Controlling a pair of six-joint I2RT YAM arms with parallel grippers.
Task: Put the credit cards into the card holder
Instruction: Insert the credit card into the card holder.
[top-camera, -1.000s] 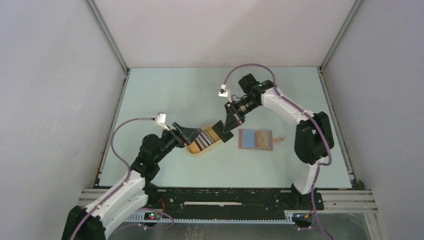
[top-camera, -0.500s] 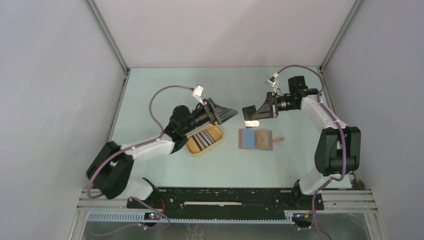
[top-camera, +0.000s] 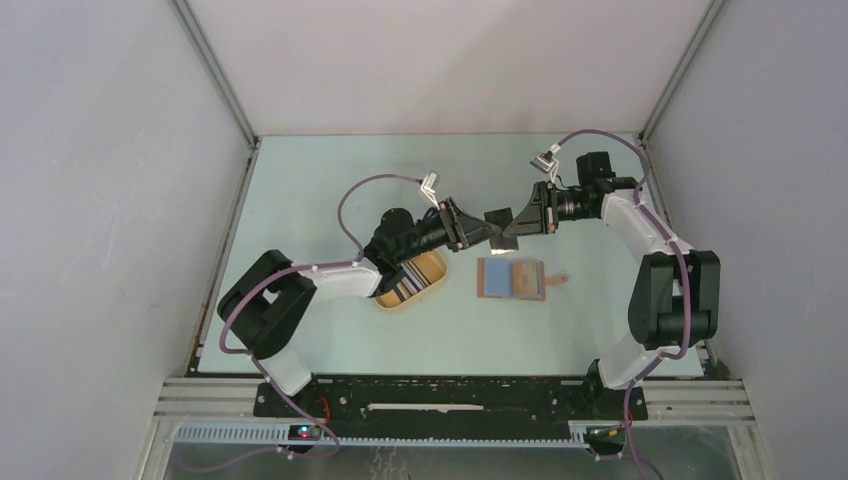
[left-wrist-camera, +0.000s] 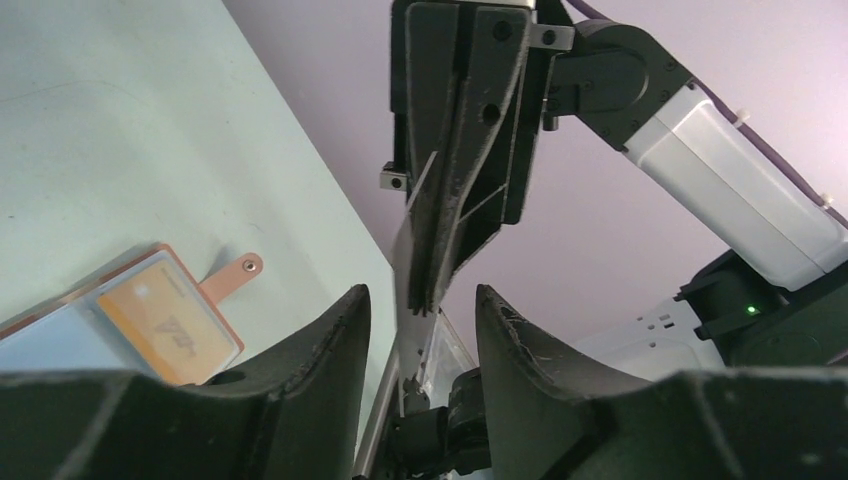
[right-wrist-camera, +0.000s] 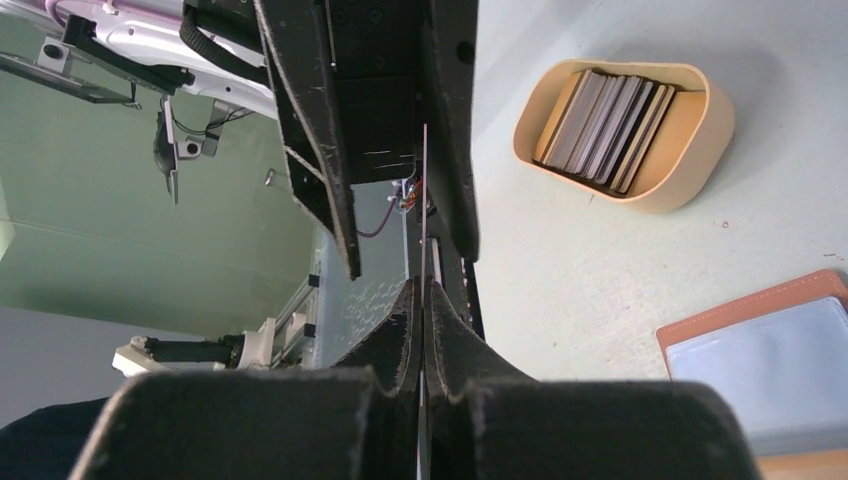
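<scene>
While the right gripper (right-wrist-camera: 422, 288) pinched one credit card (left-wrist-camera: 404, 268) edge-on, raised near the open card holder's (top-camera: 510, 278) far edge, the left gripper (left-wrist-camera: 422, 298) flanked it, fingers spread, with gaps on both sides.

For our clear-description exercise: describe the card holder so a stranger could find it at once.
On the pale green table, look right of the yellow oval tray. The card holder lies open flat: reddish-brown, blue-lined, with a snap tab, while the tray is a rimmed dish of cards.
</scene>
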